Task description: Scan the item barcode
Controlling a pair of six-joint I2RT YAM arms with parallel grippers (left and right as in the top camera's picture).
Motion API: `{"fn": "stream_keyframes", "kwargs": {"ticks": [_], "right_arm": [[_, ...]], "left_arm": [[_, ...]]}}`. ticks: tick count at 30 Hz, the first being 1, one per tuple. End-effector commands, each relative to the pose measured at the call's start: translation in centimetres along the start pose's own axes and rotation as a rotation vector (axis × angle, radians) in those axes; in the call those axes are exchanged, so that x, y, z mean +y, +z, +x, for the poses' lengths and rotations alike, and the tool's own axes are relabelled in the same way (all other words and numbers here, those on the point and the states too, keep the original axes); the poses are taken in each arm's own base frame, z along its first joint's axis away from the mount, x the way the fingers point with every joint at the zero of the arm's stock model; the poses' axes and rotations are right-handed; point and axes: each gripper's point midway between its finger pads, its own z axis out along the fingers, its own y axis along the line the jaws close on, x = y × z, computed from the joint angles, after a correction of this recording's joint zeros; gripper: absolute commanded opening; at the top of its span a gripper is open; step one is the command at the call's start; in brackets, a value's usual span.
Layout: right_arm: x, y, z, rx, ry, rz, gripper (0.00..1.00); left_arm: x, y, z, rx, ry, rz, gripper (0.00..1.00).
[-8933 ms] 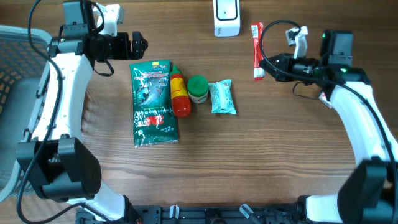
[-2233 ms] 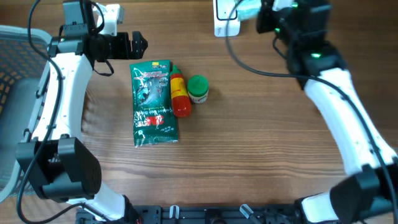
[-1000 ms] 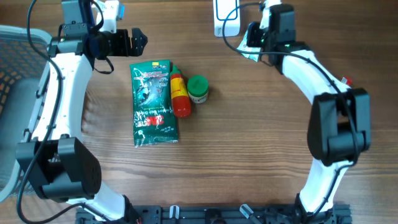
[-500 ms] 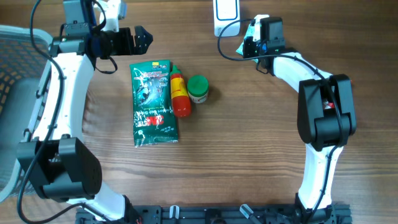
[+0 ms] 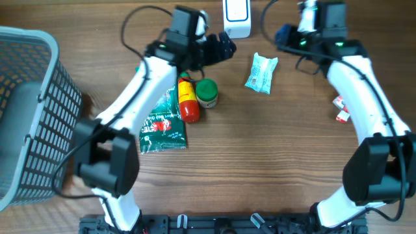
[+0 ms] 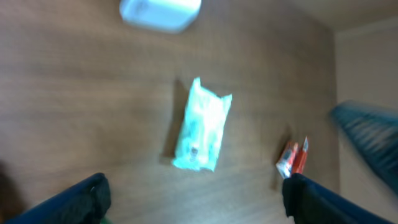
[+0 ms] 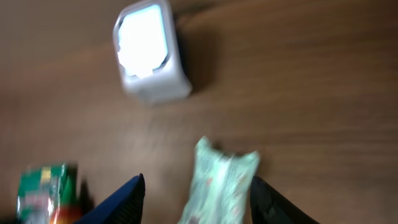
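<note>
A teal packet (image 5: 262, 73) lies flat on the table below and to the right of the white scanner (image 5: 236, 16), with nothing holding it. My right gripper (image 5: 281, 34) hovers open just up and right of it; in the right wrist view the packet (image 7: 221, 180) shows between the spread fingers (image 7: 118, 202), with the scanner (image 7: 149, 53) beyond. My left gripper (image 5: 224, 47) is open to the packet's left. The left wrist view is blurred and shows the packet (image 6: 202, 132) ahead of the gripper (image 6: 196, 205), apart from it. No barcode is readable.
A green bag (image 5: 162, 120), a red and yellow bottle (image 5: 187, 101) and a green-capped jar (image 5: 207, 93) lie under the left arm. A red packet (image 5: 341, 109) lies at the right. A grey mesh basket (image 5: 32, 110) stands at the left edge.
The right gripper has opened and let go of the teal packet, which now lies on the table, and has drawn back to the right. The left arm has swung from the far left to the centre.
</note>
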Motion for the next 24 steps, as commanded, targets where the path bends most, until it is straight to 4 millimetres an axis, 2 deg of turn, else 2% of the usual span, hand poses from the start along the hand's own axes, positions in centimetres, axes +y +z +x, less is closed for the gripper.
{"fn": "stream_keyframes", "kwargs": {"ticks": [1,5,7,9,12,16,18,20,22,24], "right_arm": [[-4.4,-0.5,-2.1,-0.069,0.147,0.07,0.51],[-4.8,-0.4,-1.9,-0.06,0.148,0.078,0.49],[-5.0,-0.3,-1.6,-0.045,0.152,0.083,0.49],[-5.0,-0.3,-1.4,-0.039,0.154,0.085,0.49],[-5.0,-0.3,-1.4,-0.038,0.155,0.085,0.49],[-5.0,-0.3,-1.3,-0.034,0.156,0.086,0.48],[-5.1,-0.3,-1.1,-0.025,0.156,0.089,0.48],[-5.1,-0.3,-1.0,-0.022,0.157,0.091,0.48],[-5.1,-0.3,-1.0,-0.021,0.157,0.09,0.48],[-5.1,-0.3,-0.9,-0.02,0.157,0.09,0.48]], "left_arm": [[1.1,4.9,3.2,0.08,-0.18,-0.054,0.2],[-1.0,11.2,5.9,0.073,-0.078,0.008,0.04],[-1.4,13.3,7.0,0.086,-0.032,0.047,0.04],[-2.9,13.8,7.8,0.124,0.081,0.153,0.04],[-3.1,14.6,9.0,0.141,0.292,0.202,0.04],[-3.9,16.1,12.6,0.177,0.554,0.213,0.04],[-2.6,16.8,12.7,0.142,0.619,0.096,0.04],[0.0,17.1,10.7,0.056,0.656,-0.098,0.04],[1.6,17.1,9.3,0.001,0.657,-0.194,0.04],[4.0,17.5,7.5,-0.063,0.647,-0.3,0.04]]}}
